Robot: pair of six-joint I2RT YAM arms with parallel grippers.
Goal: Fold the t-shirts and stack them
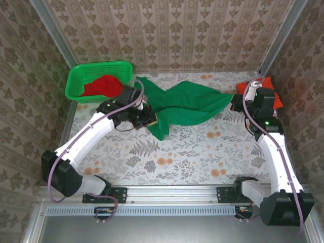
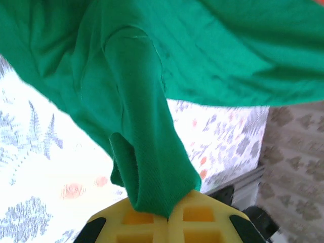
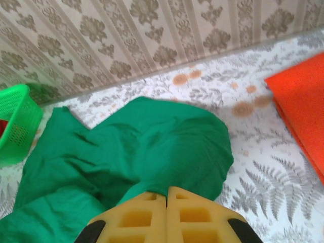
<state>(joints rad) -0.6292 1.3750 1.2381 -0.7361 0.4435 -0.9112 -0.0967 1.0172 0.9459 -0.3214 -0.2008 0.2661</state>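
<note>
Shirt: dark green t-shirt point(image 1: 187, 104), rumpled, stretched | both jaws pinching its cloth

Back wall point(image 1: 172, 30) and side walls point(image 1: 25, 101): beige wallpaper with vertical stripes and repeated floral medallions. Two metal posts point(image 1: 50, 28) stand at the far corners and lean outward in the top view. The table point(image 1: 192, 147) has a white top printed with grey fern leaves and orange blossoms. In the right wrist view this top meets the wallpaper along a pale strip. An aluminium rail point(image 1: 172, 192) runs along the near edge of the table, with a grey surface point(image 1: 152, 230) below it. The lighting is bright and even with soft shadows. In the left wrist view it bleaches the printed top almost white.
</note>
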